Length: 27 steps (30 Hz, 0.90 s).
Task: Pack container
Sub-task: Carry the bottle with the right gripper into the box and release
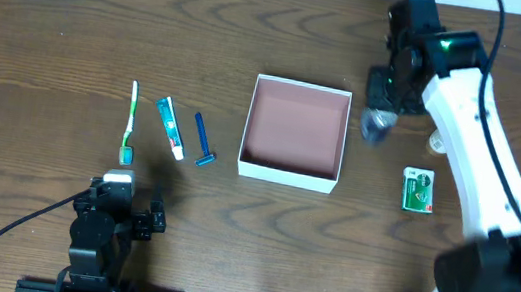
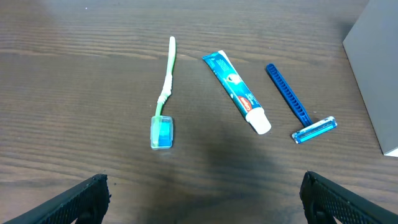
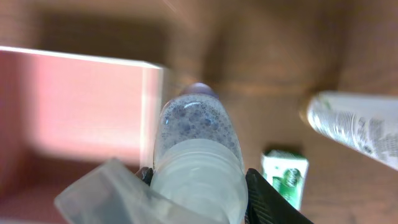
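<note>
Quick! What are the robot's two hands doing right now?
Left gripper: open, holding nothing.
Right gripper: closed on a clear bottle.

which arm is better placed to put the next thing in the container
Right: the right gripper holds a small bottle just beside the container; the left gripper is open, empty, farther off.

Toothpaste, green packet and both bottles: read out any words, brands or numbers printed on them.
Nothing is legible.
Toothpaste tube: printed logo, too small to read.
Green packet: white markings, blurred.
Held bottle in the right end effector: no print visible.
Other bottle: dark fine print, blurred.
</note>
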Each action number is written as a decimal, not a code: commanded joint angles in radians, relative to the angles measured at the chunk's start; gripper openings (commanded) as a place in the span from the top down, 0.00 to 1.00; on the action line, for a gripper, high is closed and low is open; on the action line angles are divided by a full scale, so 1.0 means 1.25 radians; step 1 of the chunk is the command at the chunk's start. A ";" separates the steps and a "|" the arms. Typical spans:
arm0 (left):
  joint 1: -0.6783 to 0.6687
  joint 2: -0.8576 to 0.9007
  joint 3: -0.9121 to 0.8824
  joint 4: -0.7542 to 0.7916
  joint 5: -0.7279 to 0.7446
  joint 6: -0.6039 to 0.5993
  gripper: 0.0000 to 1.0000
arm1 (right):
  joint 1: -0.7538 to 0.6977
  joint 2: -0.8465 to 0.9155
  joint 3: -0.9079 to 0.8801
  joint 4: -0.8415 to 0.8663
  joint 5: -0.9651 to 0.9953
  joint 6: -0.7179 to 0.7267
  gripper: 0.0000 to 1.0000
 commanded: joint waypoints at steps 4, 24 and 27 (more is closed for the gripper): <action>0.004 -0.001 -0.012 -0.001 -0.001 -0.001 0.02 | 0.123 -0.108 0.063 0.005 0.004 0.121 0.92; 0.004 -0.001 -0.012 -0.001 -0.001 -0.001 0.02 | 0.251 0.232 0.037 0.203 -0.017 0.215 0.84; 0.004 -0.001 -0.012 -0.001 -0.001 -0.001 0.02 | 0.251 0.241 0.037 0.209 -0.018 0.203 0.55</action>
